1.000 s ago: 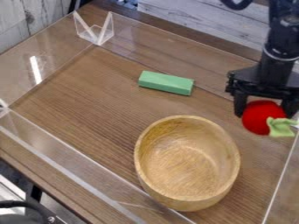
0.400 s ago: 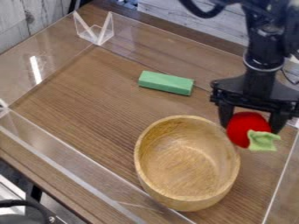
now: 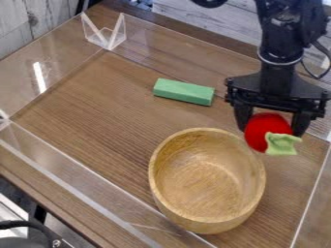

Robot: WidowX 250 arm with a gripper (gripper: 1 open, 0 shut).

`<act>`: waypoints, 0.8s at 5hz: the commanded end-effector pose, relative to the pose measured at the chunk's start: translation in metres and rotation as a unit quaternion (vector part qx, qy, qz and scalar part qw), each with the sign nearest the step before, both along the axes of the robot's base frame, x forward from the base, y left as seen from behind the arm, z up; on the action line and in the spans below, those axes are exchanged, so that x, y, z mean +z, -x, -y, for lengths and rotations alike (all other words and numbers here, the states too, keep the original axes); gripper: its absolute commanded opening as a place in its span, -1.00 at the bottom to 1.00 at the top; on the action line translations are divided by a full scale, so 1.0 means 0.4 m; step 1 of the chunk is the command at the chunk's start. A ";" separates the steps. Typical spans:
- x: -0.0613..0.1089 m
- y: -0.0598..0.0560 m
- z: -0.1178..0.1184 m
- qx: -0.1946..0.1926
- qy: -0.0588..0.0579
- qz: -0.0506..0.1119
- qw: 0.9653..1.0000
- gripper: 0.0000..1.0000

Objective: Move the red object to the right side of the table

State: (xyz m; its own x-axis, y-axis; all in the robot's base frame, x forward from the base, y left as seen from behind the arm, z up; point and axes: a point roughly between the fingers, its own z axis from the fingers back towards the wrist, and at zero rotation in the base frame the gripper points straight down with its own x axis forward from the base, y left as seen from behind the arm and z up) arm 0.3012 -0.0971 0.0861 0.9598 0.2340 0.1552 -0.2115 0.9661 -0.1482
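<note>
The red object (image 3: 265, 128), a small round toy fruit with a light-green leafy tip, is near the right edge of the table (image 3: 91, 107), just right of the wooden bowl. My gripper (image 3: 273, 118) points down right over it. Its black fingers (image 3: 238, 112) stand on either side of the fruit, closed on it. The fingers hold the fruit, so it does not rest loose on the tabletop.
A large wooden bowl (image 3: 207, 179) stands at the front, left of the fruit. A flat green block (image 3: 184, 92) lies mid-table. Low clear acrylic walls (image 3: 39, 155) edge the table, with a clear stand (image 3: 104, 32) at the back left corner.
The gripper has shifted left along the right side of the table, and the red fruit has shifted left with it, staying between the fingers. The fingers have stayed closed on the fruit.
</note>
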 end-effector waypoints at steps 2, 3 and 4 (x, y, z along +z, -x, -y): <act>0.046 -0.006 -0.008 -0.023 0.009 0.022 0.999 1.00; 0.065 -0.001 -0.001 -0.027 0.009 0.020 0.999 1.00; 0.083 0.003 0.007 -0.031 0.009 0.018 0.999 1.00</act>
